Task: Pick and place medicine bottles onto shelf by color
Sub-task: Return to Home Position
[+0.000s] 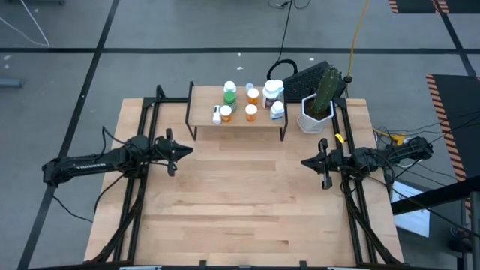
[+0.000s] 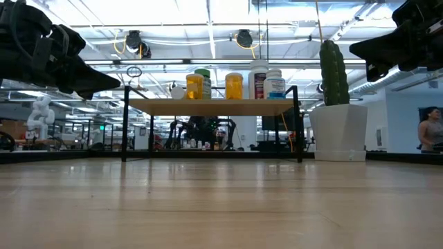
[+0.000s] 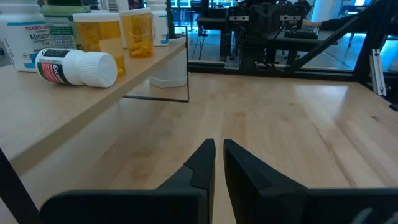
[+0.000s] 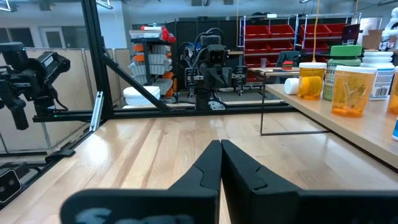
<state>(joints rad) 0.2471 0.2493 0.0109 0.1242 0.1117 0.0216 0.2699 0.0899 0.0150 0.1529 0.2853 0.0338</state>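
Both arms are raised at their own sides of the worktop (image 1: 247,202). The left gripper (image 1: 186,151) is near the left edge, fingers closed to a thin slit with nothing between them; the right gripper (image 1: 306,161) faces it from the right edge, fingers all but touching, also empty.

Every bottle I can see is on the shelf (image 1: 202,114) at the far side: the green bottle (image 1: 229,94), the orange bottles (image 1: 253,95), the white bottles (image 1: 272,90), and a toppled bottle (image 3: 74,67) lying on its side near the shelf's edge on the left arm's side. The open boards between the grippers hold nothing, so I judge the sorting done and only the homing left.

To home cleanly I would draw each arm straight back along its own side, slowly and without swinging towards the far edge. The left arm should give the shelf legs a wide berth, since a knock could set the toppled bottle rolling; the right arm should stay clear of the cactus pot (image 1: 315,118). I see no need to open the fingers.
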